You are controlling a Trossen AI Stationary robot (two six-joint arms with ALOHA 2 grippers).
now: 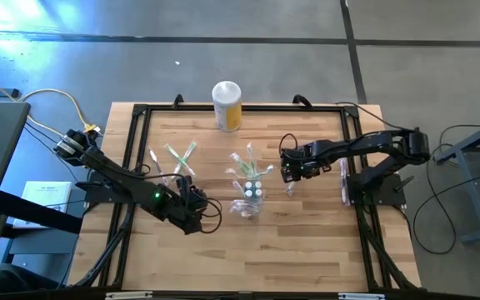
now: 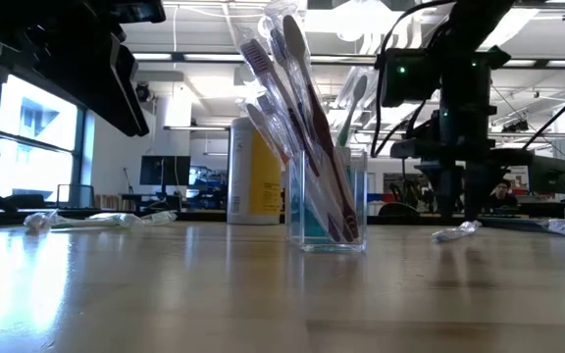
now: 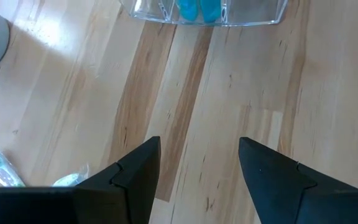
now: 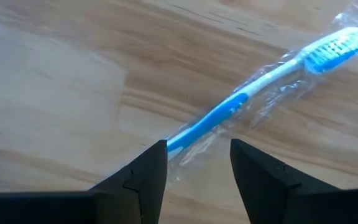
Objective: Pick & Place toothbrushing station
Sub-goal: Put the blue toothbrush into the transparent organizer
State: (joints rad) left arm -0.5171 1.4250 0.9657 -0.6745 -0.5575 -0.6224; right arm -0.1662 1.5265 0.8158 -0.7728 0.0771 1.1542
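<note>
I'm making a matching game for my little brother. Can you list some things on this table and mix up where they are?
Things:
1. clear cup
2. yellow canister
3. wrapped blue toothbrush
4. left gripper

Places or states:
A. lying flat, right gripper open above it
B. table's far edge
C. stuffed with upright toothbrushes
D. open, empty, pointing at the cup

Pairs: 1-C, 2-B, 3-A, 4-D

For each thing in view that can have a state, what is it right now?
Cup: upright on the table, several wrapped toothbrushes standing in it.
Blue toothbrush: wrapped, flat on the table, one end between the right gripper's open fingers, not gripped.
Left gripper: open, empty, above bare wood near the cup.
Loose toothbrushes: lying on the table.
Canister: upright, lid on.
</note>
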